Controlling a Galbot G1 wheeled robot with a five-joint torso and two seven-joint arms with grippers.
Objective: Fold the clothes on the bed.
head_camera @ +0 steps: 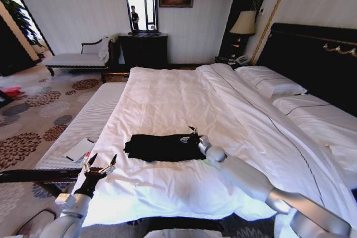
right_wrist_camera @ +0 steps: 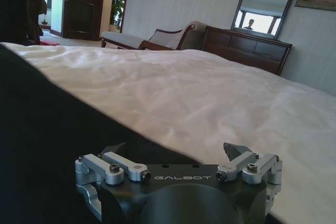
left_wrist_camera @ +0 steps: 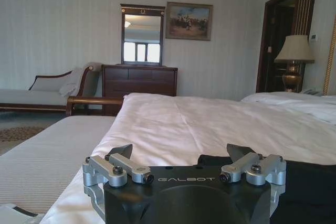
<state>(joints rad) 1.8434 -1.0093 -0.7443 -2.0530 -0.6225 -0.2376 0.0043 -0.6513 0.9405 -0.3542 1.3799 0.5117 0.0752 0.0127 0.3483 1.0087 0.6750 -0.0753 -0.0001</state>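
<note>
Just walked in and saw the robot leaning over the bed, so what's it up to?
It is folding a black T-shirt that lies as a narrow folded strip on the white bed. The right pincer sits open at the shirt's right end, right at the fabric but gripping nothing. The left pincer hovers open near the bed's left edge, apart from the shirt.

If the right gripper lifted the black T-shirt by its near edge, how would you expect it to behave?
The T-shirt lies flat and creased on the duvet, so it would probably sag and unfold rather than hold shape. It looks thin, likely light. The open right gripper at its edge might drag the duvet along.
</note>
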